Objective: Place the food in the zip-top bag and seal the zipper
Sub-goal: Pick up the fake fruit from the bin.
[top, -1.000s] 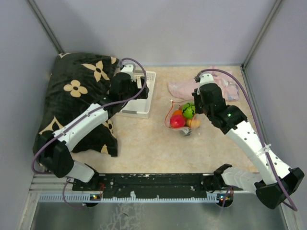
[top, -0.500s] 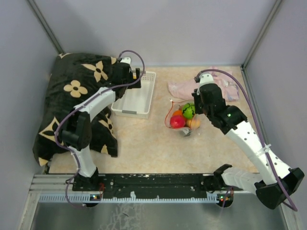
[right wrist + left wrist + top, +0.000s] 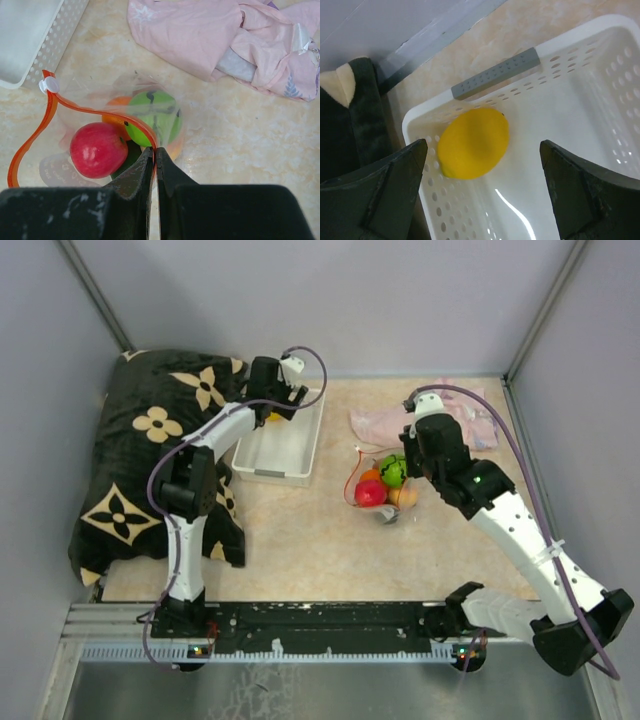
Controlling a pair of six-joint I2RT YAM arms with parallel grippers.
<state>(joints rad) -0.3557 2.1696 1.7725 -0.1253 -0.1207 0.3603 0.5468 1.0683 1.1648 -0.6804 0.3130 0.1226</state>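
left gripper [image 3: 482,149] spread wide, holding nothing, hovers over the yellow lemon [image 3: 471,141]. lemon lies in the white basket [image 3: 570,100] corner, left of centre in the wrist view, long axis lower-left to upper-right, lined up between the fingers. right gripper [image 3: 155,160] clenched on the zipper [image 3: 95,110] of the zip-top bag [image 3: 75,116], mid-frame overhead, red apple [image 3: 97,150] inside.

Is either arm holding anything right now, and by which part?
The right gripper pinches the zip-top bag by its zipper, jaws shut on the strip. The left gripper holds nothing, open over a yellow fruit.
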